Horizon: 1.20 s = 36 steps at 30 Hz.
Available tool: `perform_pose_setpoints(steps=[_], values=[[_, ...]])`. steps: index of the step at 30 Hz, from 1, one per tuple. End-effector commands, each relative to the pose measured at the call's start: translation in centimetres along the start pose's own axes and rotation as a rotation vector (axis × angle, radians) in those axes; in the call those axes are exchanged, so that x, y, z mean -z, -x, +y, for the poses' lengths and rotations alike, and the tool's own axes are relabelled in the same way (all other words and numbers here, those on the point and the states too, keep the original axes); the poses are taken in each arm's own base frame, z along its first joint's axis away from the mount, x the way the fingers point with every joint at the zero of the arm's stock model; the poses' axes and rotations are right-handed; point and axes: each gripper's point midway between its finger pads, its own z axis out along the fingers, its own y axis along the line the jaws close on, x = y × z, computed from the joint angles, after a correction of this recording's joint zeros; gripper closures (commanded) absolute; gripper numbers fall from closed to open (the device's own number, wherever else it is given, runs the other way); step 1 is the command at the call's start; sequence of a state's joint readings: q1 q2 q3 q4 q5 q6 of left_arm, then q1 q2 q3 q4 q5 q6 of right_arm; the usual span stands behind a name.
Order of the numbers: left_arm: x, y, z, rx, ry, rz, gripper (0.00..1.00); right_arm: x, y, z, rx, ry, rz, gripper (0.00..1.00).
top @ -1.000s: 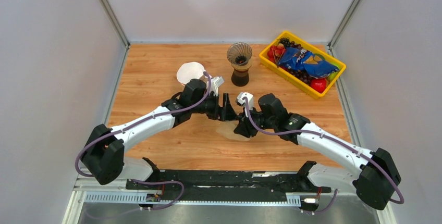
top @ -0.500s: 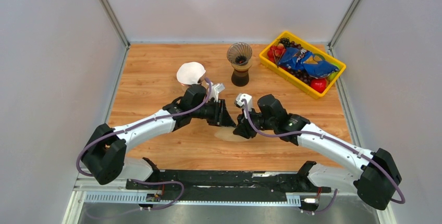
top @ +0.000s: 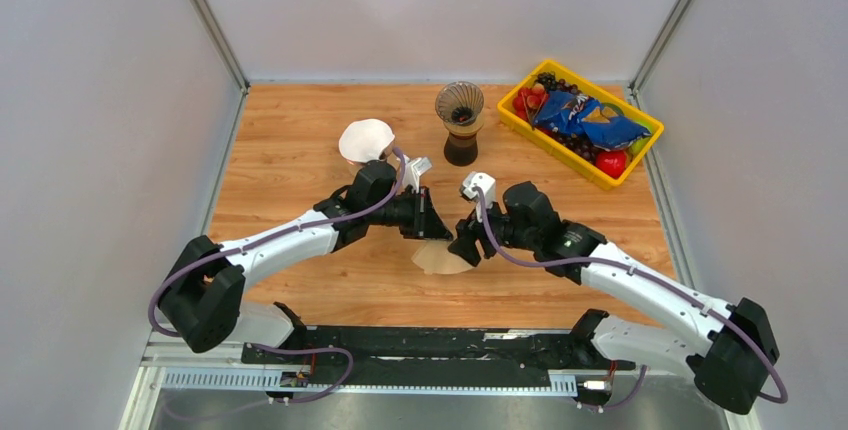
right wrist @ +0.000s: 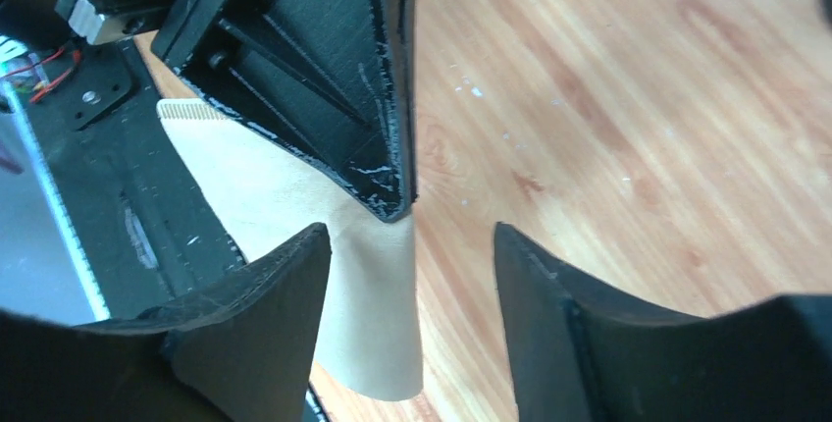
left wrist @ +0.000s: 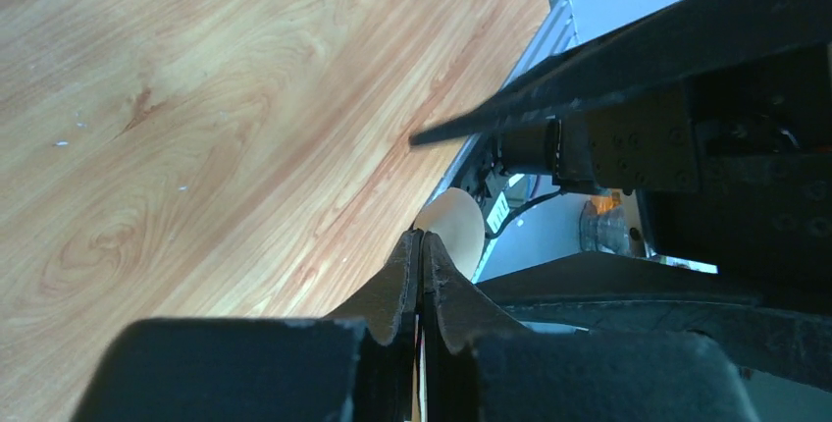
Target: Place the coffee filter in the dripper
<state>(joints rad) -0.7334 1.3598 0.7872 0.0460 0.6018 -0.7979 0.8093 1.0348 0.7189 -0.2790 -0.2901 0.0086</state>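
Wooden table [top: 300,130] was seen beneath both arms. Within the last second the left gripper [top: 432,232] was closed onto the brown coffee filter [top: 440,258], which hung just below its tips. The right gripper [top: 462,248] beside it was opened and let go. A handover was judged complete. The dripper [top: 460,105] stood well beyond both grippers, not yet filled.

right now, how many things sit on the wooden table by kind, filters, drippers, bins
paper filters: 2, the tan paper coffee filter pinched in the left pincer and the white ruffled paper filter, which may be a stack
glass cone dripper on its dark stand: 1
yellow plastic basket holding food: 1
total: 4
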Motion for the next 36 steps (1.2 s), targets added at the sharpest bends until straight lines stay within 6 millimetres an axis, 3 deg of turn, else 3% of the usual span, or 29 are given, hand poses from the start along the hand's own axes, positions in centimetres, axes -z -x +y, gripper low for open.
perform_pose_setpoints(steps=[1,3,5,11,18,24,36], values=[[-0.1,1.3,-0.2,0.002,0.010,-0.064,0.99,1.4,2.6,-2.3,-0.047,-0.170,-0.107,0.30],[0.1,2.0,-0.2,0.007,0.032,-0.101,1.00,2.5,2.8,-4.4,-0.118,-0.314,-0.150,0.19],[0.4,2.9,-0.2,0.009,0.055,-0.145,1.00,4.1,2.6,-6.7,-0.215,-0.470,-0.212,0.02],[2.0,5.5,0.1,0.007,0.152,-0.283,1.00,6.8,0.7,-8.2,-0.399,-0.595,-0.339,0.00],[4.4,7.8,-0.7,-0.013,0.192,-0.436,1.00,6.0,-0.8,-6.2,-0.482,-0.464,-0.342,0.00],[5.5,8.8,-1.9,-0.005,0.143,-0.518,1.00,4.0,-0.1,-2.9,-0.446,-0.226,-0.387,0.00],[5.0,8.1,-3.1,-0.014,0.012,-0.525,1.00,4.9,3.6,-4.0,-0.514,-0.259,-0.560,0.00]])
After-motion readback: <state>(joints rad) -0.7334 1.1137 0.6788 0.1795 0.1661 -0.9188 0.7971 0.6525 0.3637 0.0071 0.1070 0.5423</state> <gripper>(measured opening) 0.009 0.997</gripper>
